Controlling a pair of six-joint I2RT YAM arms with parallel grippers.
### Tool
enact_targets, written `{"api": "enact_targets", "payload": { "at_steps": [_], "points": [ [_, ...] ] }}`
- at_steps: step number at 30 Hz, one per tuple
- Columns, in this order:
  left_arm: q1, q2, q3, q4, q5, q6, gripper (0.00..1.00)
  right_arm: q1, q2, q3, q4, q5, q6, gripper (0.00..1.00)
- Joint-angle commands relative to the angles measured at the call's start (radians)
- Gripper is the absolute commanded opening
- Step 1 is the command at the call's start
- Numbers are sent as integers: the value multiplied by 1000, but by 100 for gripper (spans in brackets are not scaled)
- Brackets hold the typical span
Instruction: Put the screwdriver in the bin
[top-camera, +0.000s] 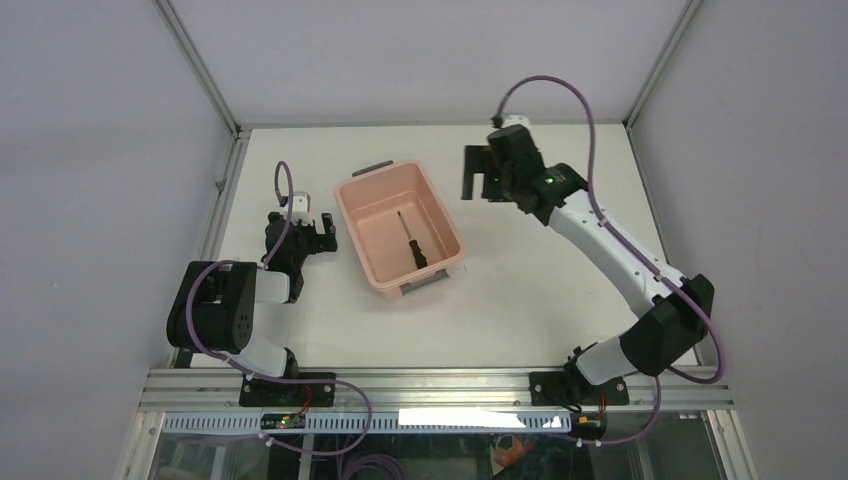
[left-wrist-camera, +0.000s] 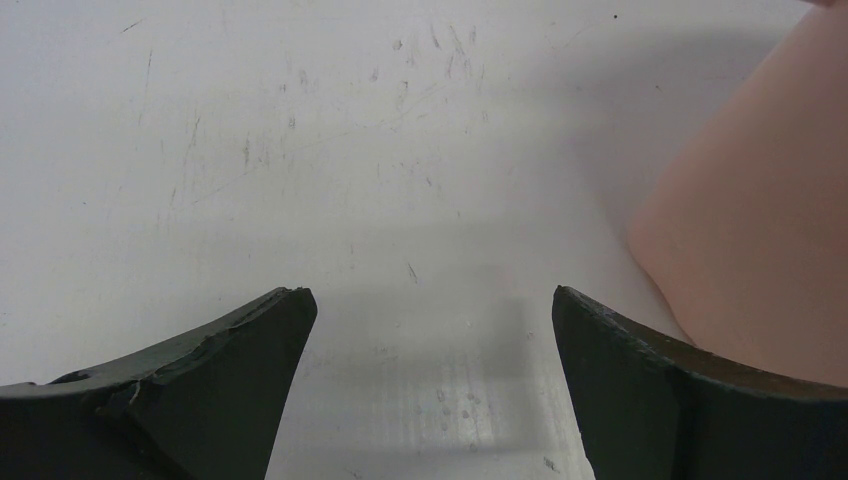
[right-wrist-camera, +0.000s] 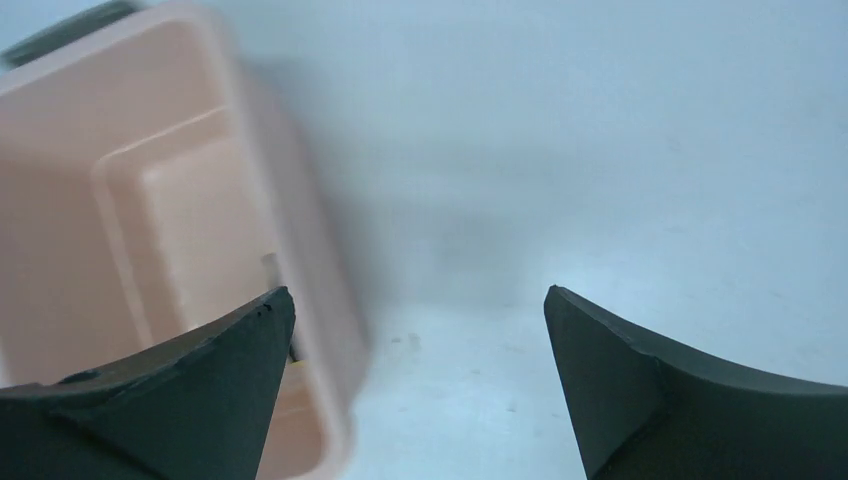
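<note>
The screwdriver (top-camera: 411, 243) lies flat on the floor of the salmon-pink bin (top-camera: 347, 207), its thin shaft pointing to the far side and its black handle towards the near side. My right gripper (top-camera: 478, 175) is open and empty, raised just right of the bin's far right corner. In the right wrist view its jaws (right-wrist-camera: 415, 292) stand wide apart over bare table, with the bin (right-wrist-camera: 150, 200) at the left. My left gripper (top-camera: 325, 235) is open and empty, low over the table left of the bin. The left wrist view (left-wrist-camera: 430, 295) shows the bin's wall (left-wrist-camera: 760, 230) at the right.
The white table (top-camera: 540, 290) is framed by grey walls and aluminium rails at the back and sides. The bin's grey handle clips (top-camera: 425, 283) sit on its near and far short ends.
</note>
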Motion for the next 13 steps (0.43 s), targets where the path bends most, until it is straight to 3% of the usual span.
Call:
{"api": "enact_targets", "payload": {
  "at_steps": [1, 5, 9, 13],
  "points": [
    [-6, -34, 23, 26, 14, -19, 99, -183, -137, -133, -54, 42, -23, 99],
    [-6, -35, 23, 26, 13, -19, 99, -330, -223, -217, -75, 93, -20, 99],
    [-7, -34, 23, 26, 14, -19, 99, -360, -303, -287, -78, 179, -33, 99],
    [-7, -35, 23, 26, 13, -19, 99, -387, -344, -316, -62, 111, -37, 99]
  ]
}}
